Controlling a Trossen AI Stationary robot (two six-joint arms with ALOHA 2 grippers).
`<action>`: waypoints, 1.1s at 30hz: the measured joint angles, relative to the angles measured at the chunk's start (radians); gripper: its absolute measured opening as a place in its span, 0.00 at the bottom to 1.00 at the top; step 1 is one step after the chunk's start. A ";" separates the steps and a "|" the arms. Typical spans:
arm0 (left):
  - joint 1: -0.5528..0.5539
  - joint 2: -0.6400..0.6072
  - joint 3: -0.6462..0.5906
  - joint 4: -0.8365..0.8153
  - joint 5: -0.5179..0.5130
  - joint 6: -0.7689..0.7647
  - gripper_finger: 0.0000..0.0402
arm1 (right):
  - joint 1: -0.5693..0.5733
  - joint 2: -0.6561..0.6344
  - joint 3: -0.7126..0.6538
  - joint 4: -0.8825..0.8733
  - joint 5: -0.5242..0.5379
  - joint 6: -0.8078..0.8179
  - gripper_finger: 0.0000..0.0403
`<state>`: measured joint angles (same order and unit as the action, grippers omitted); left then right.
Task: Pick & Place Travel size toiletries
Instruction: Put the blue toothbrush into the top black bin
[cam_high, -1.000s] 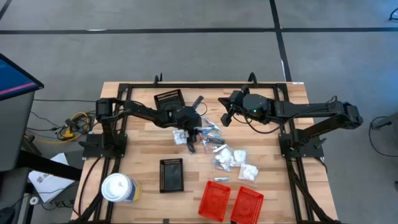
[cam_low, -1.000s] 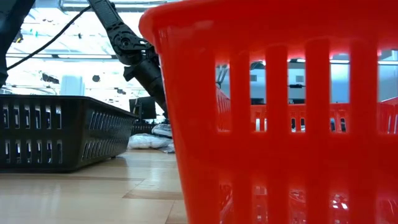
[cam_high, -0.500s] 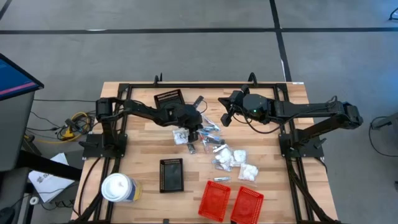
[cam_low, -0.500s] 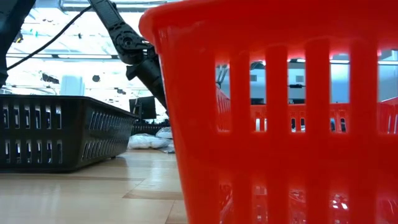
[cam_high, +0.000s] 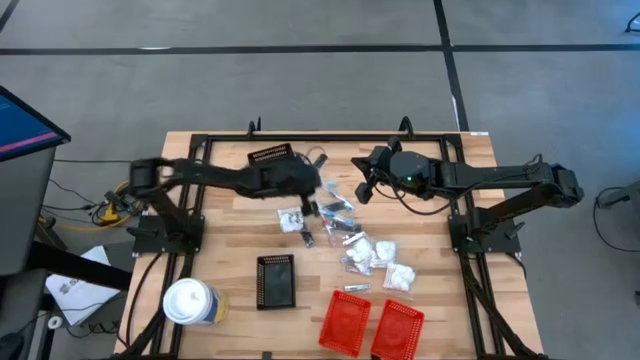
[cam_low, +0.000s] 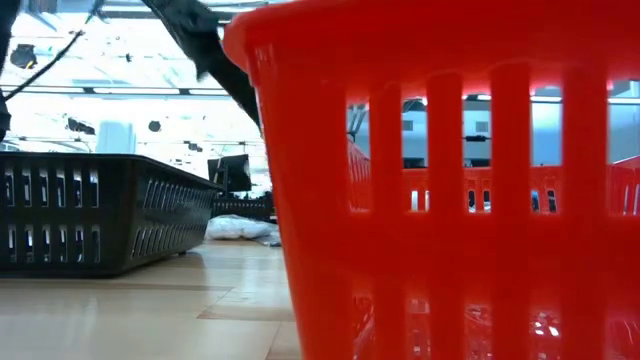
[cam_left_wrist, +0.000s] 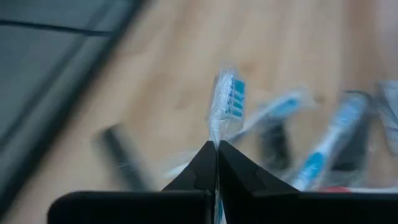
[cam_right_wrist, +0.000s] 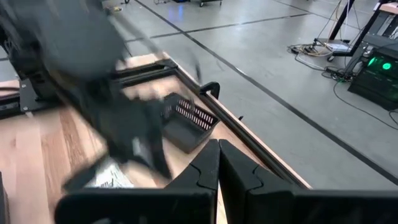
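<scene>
The travel size toiletries lie in a loose heap mid-table: white packets, silvery sachets and dark sticks. Blurred ones show in the left wrist view. My left gripper hangs above the heap's far left end, shut on a clear-wrapped toothbrush with blue bristles. My right gripper waits raised over the far side of the table, shut and holding nothing. My left gripper pinches the wrapped toothbrush between its two fingers, just below the bristle head. The head sticks out past the fingertips, roughly along the line of the fingers. The fingers slant down from the table's left. The toothbrush is lifted clear of the table.
One black slotted basket stands near the middle front and another at the far side. Two red baskets sit at the front edge, one filling the low view. A white lidded cup stands front left.
My left gripper has shut on the toothbrush in the heap, then risen quickly and tipped up nearer to level, drawing slightly toward the far edge. The toothbrush has come up off the table with it. The rest of the heap stays put.
</scene>
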<state>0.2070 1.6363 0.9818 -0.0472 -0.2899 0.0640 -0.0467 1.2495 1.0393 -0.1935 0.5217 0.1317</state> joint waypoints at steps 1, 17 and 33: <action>0.000 -0.035 0.000 -0.024 -0.064 -0.020 0.00 | 0.000 0.000 0.000 -0.008 0.000 0.000 0.00; 0.232 -0.137 -0.049 -0.401 -0.253 -0.304 0.00 | 0.007 0.000 0.000 -0.073 0.001 0.000 0.00; 0.297 0.066 -0.069 -0.199 -0.174 -0.279 0.01 | 0.004 0.000 0.000 -0.068 0.002 -0.001 0.00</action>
<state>0.5040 1.7027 0.9124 -0.2460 -0.4643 -0.2152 -0.0425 1.2491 1.0393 -0.2615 0.5236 0.1303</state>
